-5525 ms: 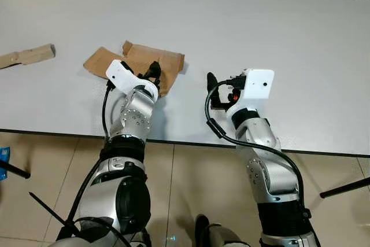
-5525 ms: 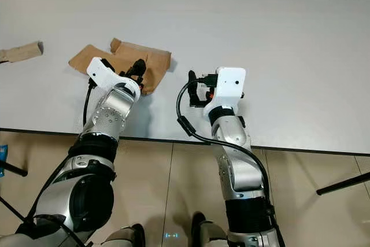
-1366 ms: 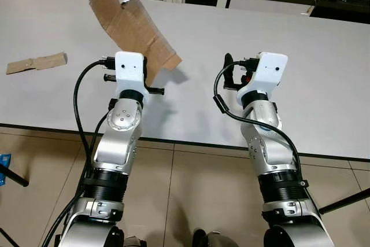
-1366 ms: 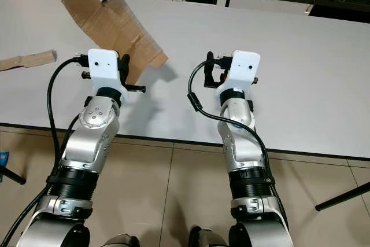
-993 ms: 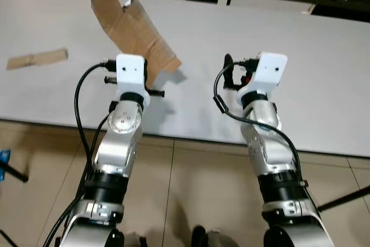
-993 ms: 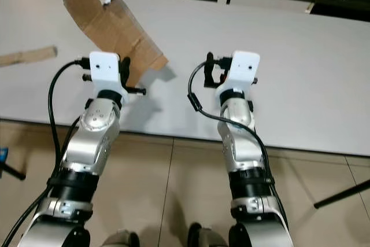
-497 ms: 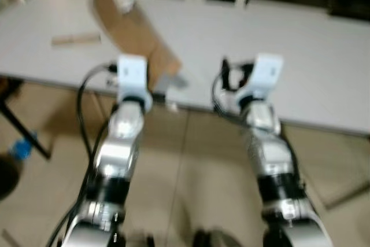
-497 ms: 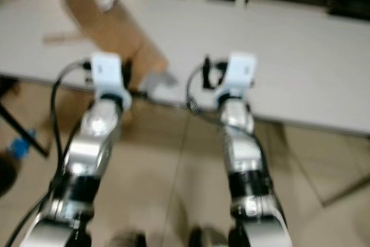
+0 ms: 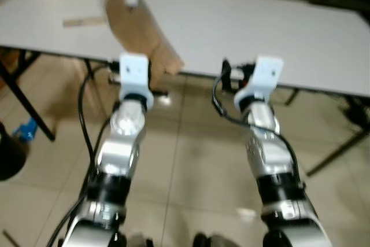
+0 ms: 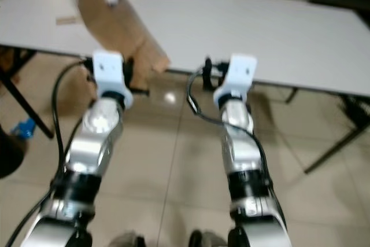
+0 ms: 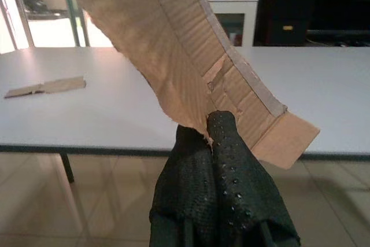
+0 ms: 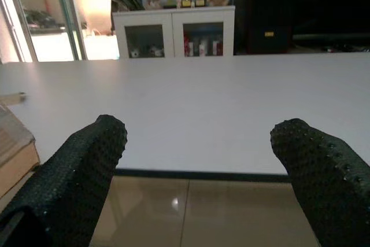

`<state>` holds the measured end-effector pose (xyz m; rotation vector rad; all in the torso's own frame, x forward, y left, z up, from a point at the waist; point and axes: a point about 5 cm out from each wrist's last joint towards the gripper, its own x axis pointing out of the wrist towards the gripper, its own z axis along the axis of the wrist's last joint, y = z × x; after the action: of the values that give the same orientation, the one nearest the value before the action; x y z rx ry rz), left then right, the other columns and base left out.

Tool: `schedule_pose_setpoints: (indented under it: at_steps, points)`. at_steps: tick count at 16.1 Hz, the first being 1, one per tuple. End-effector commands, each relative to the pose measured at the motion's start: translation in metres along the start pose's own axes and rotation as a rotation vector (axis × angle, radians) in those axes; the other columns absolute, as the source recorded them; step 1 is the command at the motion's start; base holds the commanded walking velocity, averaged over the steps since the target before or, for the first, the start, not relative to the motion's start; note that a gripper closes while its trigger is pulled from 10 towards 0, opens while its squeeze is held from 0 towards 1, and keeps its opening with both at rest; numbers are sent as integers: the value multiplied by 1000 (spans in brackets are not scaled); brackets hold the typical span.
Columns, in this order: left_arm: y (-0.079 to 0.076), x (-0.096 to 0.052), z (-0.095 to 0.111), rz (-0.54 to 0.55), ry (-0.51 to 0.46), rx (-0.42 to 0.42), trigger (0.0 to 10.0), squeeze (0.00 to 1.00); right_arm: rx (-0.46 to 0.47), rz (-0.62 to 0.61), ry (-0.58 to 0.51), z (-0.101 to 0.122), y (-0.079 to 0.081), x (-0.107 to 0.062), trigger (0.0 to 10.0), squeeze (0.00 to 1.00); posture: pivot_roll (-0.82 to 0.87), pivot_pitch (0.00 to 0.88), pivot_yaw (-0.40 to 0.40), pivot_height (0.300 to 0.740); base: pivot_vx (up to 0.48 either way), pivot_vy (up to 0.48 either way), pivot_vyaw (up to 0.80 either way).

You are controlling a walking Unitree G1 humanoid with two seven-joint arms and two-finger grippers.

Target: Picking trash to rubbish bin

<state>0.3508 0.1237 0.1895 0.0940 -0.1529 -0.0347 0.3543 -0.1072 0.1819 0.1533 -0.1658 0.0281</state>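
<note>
While the left gripper pinches the cardboard aloft near the table edge, the right gripper hovers beside it, fingers spread.

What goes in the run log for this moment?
left gripper: shut on torn brown cardboard sheet, held up | right gripper: open, holding nothing | small cardboard strip: on white table

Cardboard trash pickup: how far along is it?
Done: the torn brown cardboard sheet is off the white table, pinched in the shut left pincer. Right pincer is open, carrying nothing. Left: a small cardboard strip lies on the table; a black bin is in sight.
</note>
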Motion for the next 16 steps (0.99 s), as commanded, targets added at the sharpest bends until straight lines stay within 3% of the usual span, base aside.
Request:
schedule_pose_setpoints:
  at_steps: [1, 5, 8, 11, 12, 13, 14, 16]
  points:
    - [-1, 0, 0, 1, 0, 6, 10000, 0, 0, 1, -11, 4, -1, 0, 10000, 0, -37, 87, -57, 740, -285, 0, 0]
    - [6, -4, -25, 9, 109, 35, 10000, 0, -39, 26, 58, -12, -4, -1, 10000, 0, -40, 89, -59, 740, 0, 0, 0]
    - [31, -22, -85, 10, 330, 68, 10000, 0, -48, 114, 245, -58, -16, -15, 10000, 0, -40, 90, -62, 740, 0, 0, 0]
    - [63, -66, -153, 80, 619, 124, 10000, 0, -145, 85, 560, -130, -46, -58, 10000, 0, -39, 83, -65, 740, 0, 0, 0]
    - [66, -74, -162, 83, 659, 125, 10000, 0, -144, 69, 599, -139, -51, -66, 10000, 0, -39, 80, -65, 740, 0, 0, 0]
    - [69, -102, -186, 75, 776, 131, 10000, 0, -148, 33, 728, -163, -63, -93, 10000, 0, -39, 75, -66, 740, 0, 0, 0]
    - [69, -108, -191, 73, 802, 132, 10000, 0, -150, 30, 751, -167, -65, -98, 10000, 0, -39, 75, -66, 740, 0, 0, 0]
    - [69, -145, -216, 91, 919, 87, 10000, 0, -175, 2, 917, -194, -78, -139, 10000, 0, -36, 68, -71, 740, 0, 0, 0]
